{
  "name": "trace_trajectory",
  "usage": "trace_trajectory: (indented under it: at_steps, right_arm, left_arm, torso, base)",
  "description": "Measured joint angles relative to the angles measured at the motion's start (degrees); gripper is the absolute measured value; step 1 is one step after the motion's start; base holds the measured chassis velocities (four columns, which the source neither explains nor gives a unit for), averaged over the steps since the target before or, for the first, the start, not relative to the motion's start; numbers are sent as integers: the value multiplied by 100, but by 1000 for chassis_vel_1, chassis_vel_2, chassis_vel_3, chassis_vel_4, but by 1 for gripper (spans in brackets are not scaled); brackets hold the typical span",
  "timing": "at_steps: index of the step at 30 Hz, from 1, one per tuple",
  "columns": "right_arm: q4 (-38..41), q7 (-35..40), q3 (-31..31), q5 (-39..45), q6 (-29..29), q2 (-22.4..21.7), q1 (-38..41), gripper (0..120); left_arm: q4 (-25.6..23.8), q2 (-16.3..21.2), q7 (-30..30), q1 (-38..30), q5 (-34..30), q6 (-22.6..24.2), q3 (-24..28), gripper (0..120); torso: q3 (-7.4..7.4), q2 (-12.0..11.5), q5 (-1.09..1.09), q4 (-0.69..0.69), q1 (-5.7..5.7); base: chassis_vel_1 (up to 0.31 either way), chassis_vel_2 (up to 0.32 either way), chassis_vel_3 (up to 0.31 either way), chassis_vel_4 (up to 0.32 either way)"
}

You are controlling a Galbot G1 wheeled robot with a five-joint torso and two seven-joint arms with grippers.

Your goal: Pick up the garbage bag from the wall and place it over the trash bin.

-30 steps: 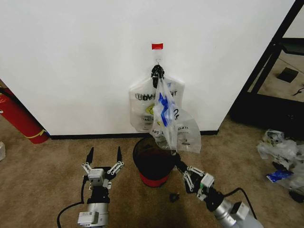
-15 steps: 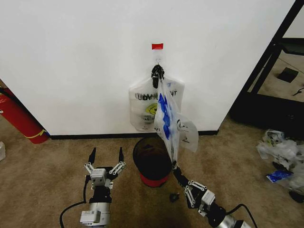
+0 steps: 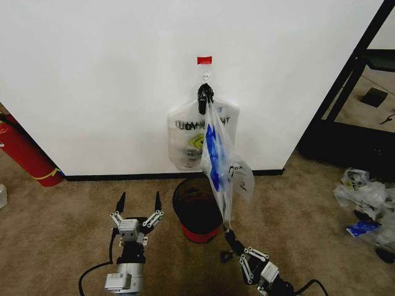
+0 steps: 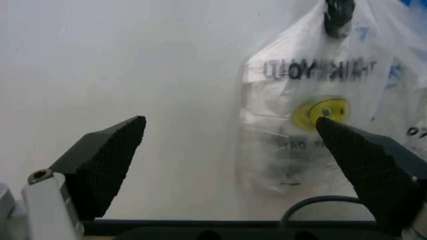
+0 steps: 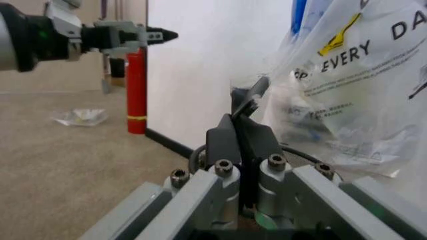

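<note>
The right end effector point(image 3: 231, 235) has drawn back from the trash bin point(image 3: 197, 209), pinching the garbage bag point(image 3: 221, 163), stretched taut from the wall point(image 3: 92, 80) hook. The left end effector point(image 3: 138, 206) hovers spread beside the bin; its wrist view faces the smiley bag point(image 4: 313, 115).

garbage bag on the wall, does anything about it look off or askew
Yes. The garbage bag doesn't hang straight: the right hand, shut on its lower end, draws it slantwise off the wall while its top remains at the hook. It stretches over the trash bin. The left hand waits open beside the bin.
</note>
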Motion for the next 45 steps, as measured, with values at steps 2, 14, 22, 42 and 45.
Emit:
trace_trajectory:
  at_steps: [2,14,22,42,45]
  right_arm:
    - [-3,113,-28,-31,-9,24,46,0]
    - [-128,609,-127,-317,-231,165,657,0]
    - [-187,704,-135,-563,-276,303,828,0]
    - [-232,706,-82,-528,-244,355,742,0]
    - [-261,706,-91,-516,-240,360,744,0]
  left_arm:
    - [-105,141,-5,-35,-223,137,83,100]
    - [-1418,2696,-520,-2188,-4401,2387,1039,100]
    - [-1242,3157,-1194,-4796,-6904,3289,2345,100]
    - [387,2575,-1660,-6073,-7733,3449,2789,89]
    - [397,2495,-1729,-5989,-7841,3402,2788,83]
  torso:
    - [0,0,0,-1,0]
    - [1,-1,0,2,0]
    - [2,-1,1,-2,1]
    - [0,0,2,1,0]
    - [0,-1,0,1,0]
  base:
    - [0,0,0,0]
    - [0,0,0,0]
    - [0,0,0,0]
    - [0,0,0,0]
    - [0,0,0,0]
